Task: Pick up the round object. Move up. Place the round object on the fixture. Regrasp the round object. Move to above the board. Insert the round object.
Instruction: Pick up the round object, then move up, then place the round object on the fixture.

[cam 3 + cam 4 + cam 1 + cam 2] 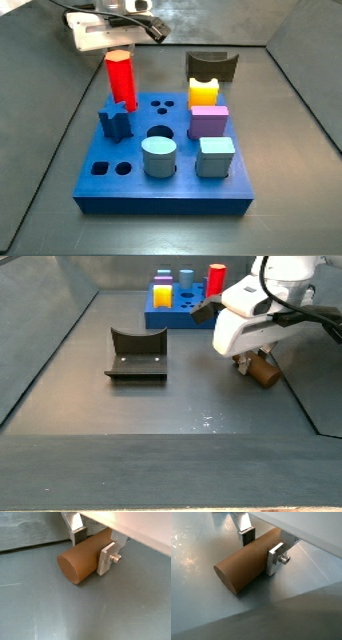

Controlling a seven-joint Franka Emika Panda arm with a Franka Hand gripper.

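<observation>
The round object [73,564] is a plain brown cylinder lying on its side on the grey floor, seen in both wrist views [234,574]. My gripper [91,549] straddles it, one silver finger on each side, both pads against it. In a side view the gripper [254,359] sits low at the floor to the right of the fixture [135,354], with the round object [266,374] showing under it. The blue board [174,316] stands further back. From the opposite side, the gripper [114,30] is behind the board [160,190] and the round object is hidden.
On the board stand a red hexagonal peg [120,75], a yellow arch block [203,92], a purple block [207,122] and a light-blue cylinder [159,157]. The fixture [210,66] sits behind the board. Sloping grey walls enclose the floor.
</observation>
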